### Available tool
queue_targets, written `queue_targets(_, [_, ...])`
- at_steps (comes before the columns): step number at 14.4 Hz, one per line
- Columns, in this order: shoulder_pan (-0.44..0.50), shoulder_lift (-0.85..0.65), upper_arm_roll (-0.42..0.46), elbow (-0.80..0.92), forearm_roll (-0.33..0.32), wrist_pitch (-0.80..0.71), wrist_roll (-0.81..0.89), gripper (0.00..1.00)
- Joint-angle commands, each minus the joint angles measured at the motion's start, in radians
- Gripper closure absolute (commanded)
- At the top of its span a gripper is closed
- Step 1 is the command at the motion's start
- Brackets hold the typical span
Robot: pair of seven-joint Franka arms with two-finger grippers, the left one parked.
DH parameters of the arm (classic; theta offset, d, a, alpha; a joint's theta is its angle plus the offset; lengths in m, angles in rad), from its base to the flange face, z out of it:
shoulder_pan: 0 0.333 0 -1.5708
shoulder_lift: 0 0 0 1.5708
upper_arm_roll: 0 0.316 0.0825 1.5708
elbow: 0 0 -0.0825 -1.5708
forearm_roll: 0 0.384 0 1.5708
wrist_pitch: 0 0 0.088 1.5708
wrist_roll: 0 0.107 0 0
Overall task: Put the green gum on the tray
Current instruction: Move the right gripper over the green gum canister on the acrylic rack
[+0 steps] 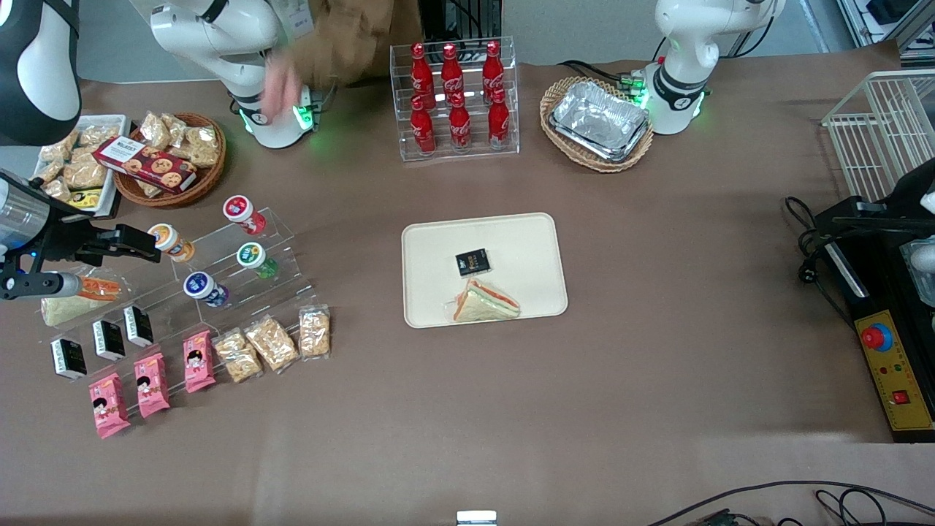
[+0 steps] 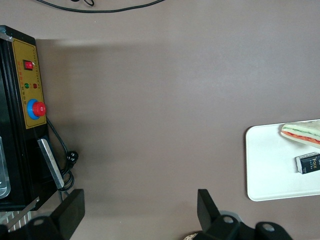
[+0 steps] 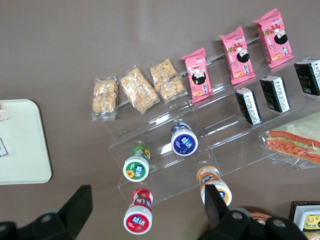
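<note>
Reaching is the step: gripper (image 1: 150, 248) hangs wide open and empty by the orange-bodied bottle (image 1: 172, 242) at the working arm's edge of the surface. Go past it to the green gum (image 1: 256, 260) on the clear stepped rack (image 1: 234, 274), straddle the lid, avoid the blue bottle (image 1: 205, 288). Tray (image 1: 526, 248) sits mid-surface.

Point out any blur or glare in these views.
Front view: a hand near the arm bases is motion-blurred; foil trays glint. Right wrist view: the clear stand under the green gum shows faint reflections; the end effector is open, above the bottles.
</note>
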Motion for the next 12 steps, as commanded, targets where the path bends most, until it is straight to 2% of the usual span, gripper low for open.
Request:
queue_targets(1, [0.002,-0.01,-0.006,0.007,-0.014,-0.017,-0.037,0.0])
queue_targets(6, [0.005,-0.03,0.002,0.004,-0.002,-0.02,-0.053,0.0])
queue_targets(10, [0.051,-0.047,0.005,-0.019,0.004,-0.041,-0.16,0.0])
queue_targets(12, [0.055,-0.056,0.005,-0.035,0.045,-0.038,-0.186,0.0])
